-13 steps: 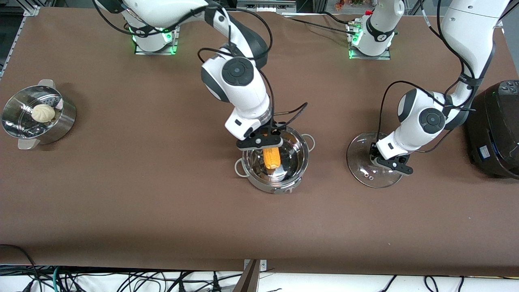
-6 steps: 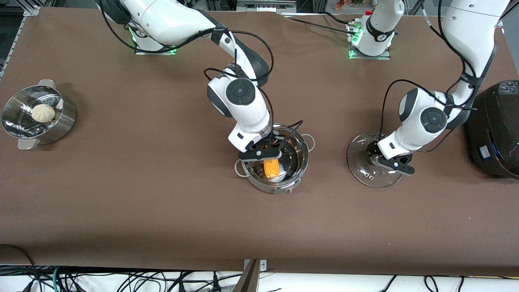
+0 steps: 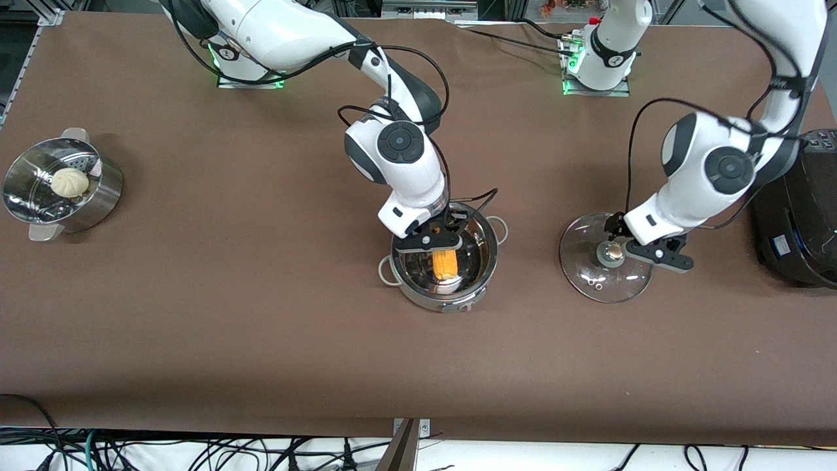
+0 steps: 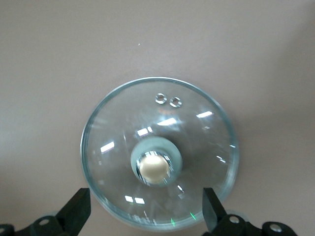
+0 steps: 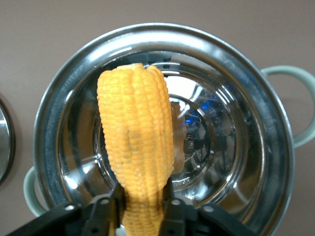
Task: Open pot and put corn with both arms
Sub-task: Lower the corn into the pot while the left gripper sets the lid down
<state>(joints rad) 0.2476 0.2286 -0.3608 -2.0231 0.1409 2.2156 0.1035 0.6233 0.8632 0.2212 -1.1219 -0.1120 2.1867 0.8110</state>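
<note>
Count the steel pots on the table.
2: the pot mid-table, open, under the corn held by the right gripper; the steamer pot at the right arm's end.

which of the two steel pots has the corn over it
The two-handled pot mid-table: the right tool holds the corn above it. The steamer pot holds only a bun.

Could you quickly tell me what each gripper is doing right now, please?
Left gripper: open, holding nothing, over the glass lid on the table.
Right gripper: closed on the corn, over the open pot.
</note>
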